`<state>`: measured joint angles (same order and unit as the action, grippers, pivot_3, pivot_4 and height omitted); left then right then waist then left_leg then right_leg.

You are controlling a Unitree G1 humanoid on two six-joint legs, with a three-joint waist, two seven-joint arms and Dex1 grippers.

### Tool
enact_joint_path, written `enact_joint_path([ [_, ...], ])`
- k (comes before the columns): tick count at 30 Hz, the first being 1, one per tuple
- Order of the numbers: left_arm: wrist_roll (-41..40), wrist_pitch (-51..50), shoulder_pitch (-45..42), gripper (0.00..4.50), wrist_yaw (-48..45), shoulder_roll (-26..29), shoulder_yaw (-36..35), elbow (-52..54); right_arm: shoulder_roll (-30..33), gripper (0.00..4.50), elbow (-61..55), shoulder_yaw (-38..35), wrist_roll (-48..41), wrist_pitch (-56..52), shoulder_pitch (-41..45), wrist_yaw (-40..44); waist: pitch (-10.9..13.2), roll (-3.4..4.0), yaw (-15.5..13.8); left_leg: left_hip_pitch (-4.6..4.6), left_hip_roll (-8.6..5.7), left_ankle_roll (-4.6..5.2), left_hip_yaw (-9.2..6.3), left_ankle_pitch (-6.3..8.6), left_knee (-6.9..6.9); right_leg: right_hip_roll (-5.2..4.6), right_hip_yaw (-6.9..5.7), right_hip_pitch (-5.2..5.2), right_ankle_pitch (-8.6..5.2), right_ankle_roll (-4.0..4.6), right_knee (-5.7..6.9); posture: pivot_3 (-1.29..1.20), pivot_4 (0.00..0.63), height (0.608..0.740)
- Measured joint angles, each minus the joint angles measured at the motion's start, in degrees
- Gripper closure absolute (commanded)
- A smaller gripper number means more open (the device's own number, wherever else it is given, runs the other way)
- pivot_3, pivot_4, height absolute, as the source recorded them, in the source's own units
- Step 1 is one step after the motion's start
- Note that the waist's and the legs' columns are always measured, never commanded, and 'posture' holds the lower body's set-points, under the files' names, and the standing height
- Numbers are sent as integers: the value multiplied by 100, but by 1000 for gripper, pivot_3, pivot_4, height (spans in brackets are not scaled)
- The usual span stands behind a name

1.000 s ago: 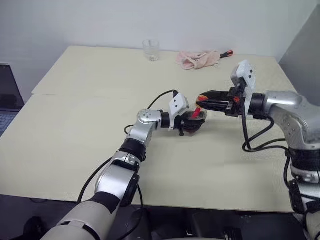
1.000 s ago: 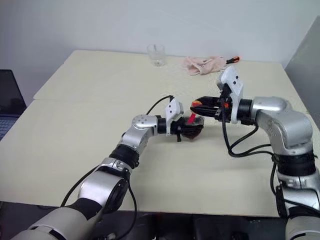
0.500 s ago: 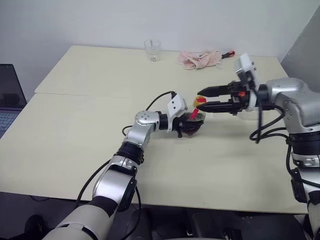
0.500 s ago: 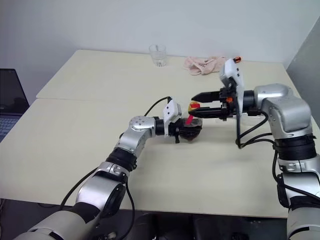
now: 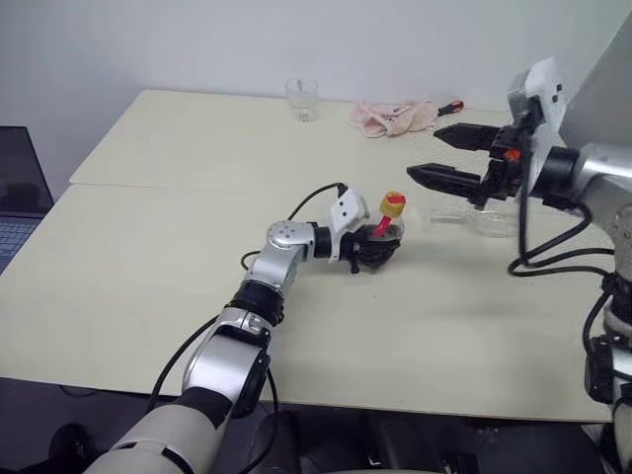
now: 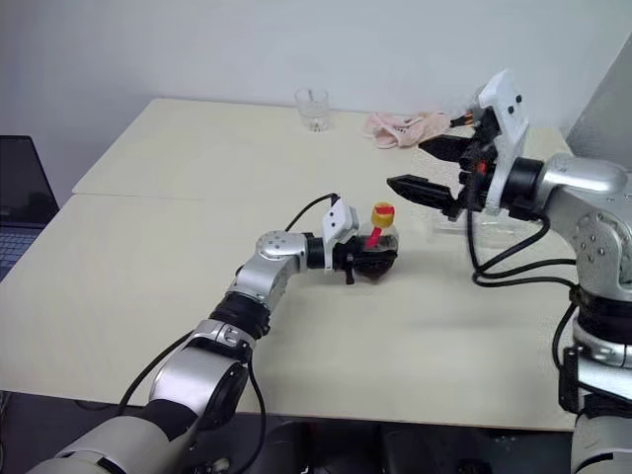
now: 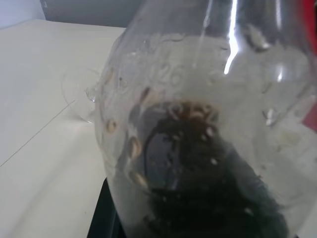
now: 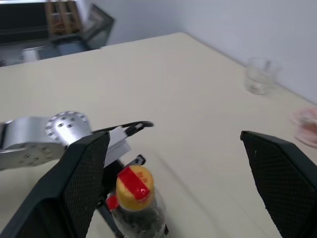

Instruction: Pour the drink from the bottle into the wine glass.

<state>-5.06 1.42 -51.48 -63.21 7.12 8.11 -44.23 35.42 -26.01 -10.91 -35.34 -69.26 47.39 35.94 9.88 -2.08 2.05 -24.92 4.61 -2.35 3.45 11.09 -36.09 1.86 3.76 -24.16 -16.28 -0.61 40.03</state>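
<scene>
Small squat clear plastic bottle (image 5: pixel 383 240) with yellow cap (image 5: pixel 393 203) and red neck strip: upright at mid surface (image 5: pixel 148 257), clenched in the left end effector (image 5: pixel 367 247). Dark brown drink (image 7: pixel 198 178): fills the bottle's lower part, seen close in the left wrist view. Clear stemmed wine glass (image 5: pixel 489 219): right of the bottle, partly hidden behind the right end effector (image 5: pixel 444 156); the left wrist view shows a clear round foot (image 7: pixel 79 94) beside the bottle. Right end effector: released, fingers spread wide, raised above and right of the bottle. Short clear tumbler (image 5: pixel 299 99): far edge, apparently empty. Pink cloth (image 5: pixel 392 115): far edge, right of tumbler.
</scene>
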Motion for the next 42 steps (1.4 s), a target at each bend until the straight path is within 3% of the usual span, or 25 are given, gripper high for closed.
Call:
enact_joint_path([
  [6, 0, 31, -23, 3385, 5, 30, -5, -179, -1720, 0, -1924, -279, 273, -2033, -279, -1921, -1, 3, -26, -5, -3, -7, -3, -4, -5, -10, -8, 3, -3, 4, 6, 0, 150, 740],
  [11, 2, 163, -195, 3385, -8, -27, -5, -478, -2551, 0, -2195, -285, 745, -2273, -175, -2790, -1, 3, -23, -6, -10, -6, 0, -4, -13, -14, -19, 4, 3, 0, 5, 0, 150, 740],
  [27, 2, 303, -366, 3385, -11, -94, -5, -714, -3207, 0, -1941, 147, 1285, -2237, -502, -3371, -1, 3, -12, -8, -7, -4, -1, -3, -4, -3, -20, 3, 2, 4, 0, 0, 150, 740],
  [42, 1, 276, -342, 3385, -1, -54, -6, -596, -3367, 0, -827, 327, 1775, -1184, -528, -3494, -1, 3, -13, -8, -7, -4, 1, -3, -3, -3, -21, 2, 2, 4, -4, 0, 150, 740],
])
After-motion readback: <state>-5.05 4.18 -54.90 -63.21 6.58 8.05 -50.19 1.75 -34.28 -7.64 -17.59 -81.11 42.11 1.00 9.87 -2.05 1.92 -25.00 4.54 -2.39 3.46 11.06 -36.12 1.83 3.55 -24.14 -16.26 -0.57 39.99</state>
